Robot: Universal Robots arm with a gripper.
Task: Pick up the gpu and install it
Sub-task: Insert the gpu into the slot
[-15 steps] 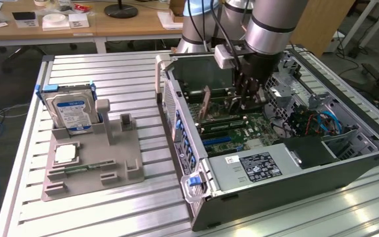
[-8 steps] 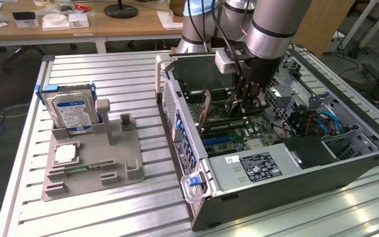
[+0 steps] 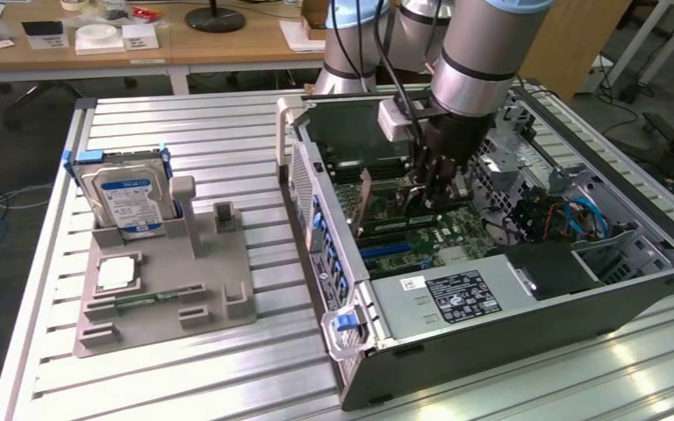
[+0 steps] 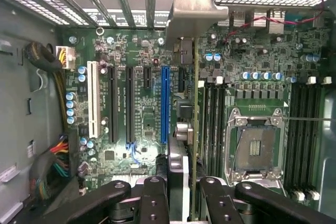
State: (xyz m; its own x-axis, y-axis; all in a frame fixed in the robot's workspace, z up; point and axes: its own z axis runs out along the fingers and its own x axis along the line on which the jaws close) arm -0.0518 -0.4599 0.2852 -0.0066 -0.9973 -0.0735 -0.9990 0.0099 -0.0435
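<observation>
The gpu (image 4: 193,129) stands edge-on over the motherboard, a thin green board with its silver bracket (image 4: 193,9) against the case's rear slot openings. My gripper (image 4: 181,195) is shut on it, one black finger (image 4: 155,198) on each face. The card runs along a black slot beside the long blue slot (image 4: 165,103); whether it is seated I cannot tell. In the exterior view the gripper (image 3: 437,184) reaches down into the open computer case (image 3: 313,189), and the gpu (image 3: 402,219) shows as a green strip under it.
A grey fixture tray (image 3: 214,294) on the exterior view's left holds a hard drive (image 3: 132,197), a processor (image 3: 118,274) and a memory stick (image 3: 150,298). Inside the case are the power supply (image 3: 466,294), the open processor socket (image 4: 257,148), a white slot (image 4: 94,100) and cable bundles (image 4: 58,153).
</observation>
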